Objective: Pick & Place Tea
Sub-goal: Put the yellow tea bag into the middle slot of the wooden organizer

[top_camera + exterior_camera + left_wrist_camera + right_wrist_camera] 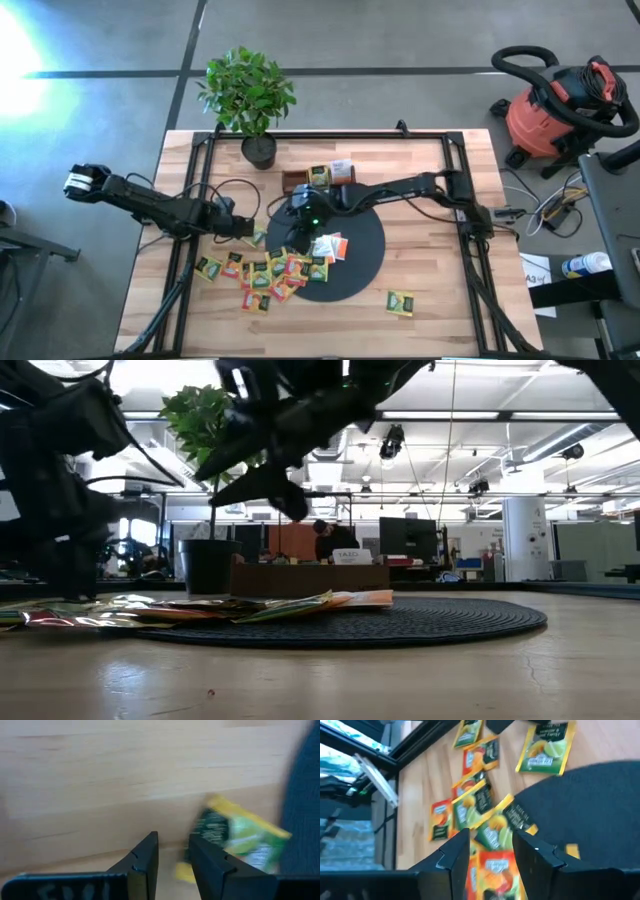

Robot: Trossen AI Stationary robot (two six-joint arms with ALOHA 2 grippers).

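**White sheet** (pixel 537 283), off the table's edge and well apart from the right gripper (pixel 298 214), to the front right of its arm's base: handwritten mark, seemingly "A3".

**Small white card** (pixel 352 556), far beyond both grippers: dark lettering, not legible.

**Tea sachets** (pixel 544 747), just ahead of the right gripper: print too blurred to read.

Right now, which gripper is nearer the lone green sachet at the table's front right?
Right. The right gripper hangs over the black disc's left part, nearer the lone sachet. The left gripper sits farther off, beyond the disc's left rim.
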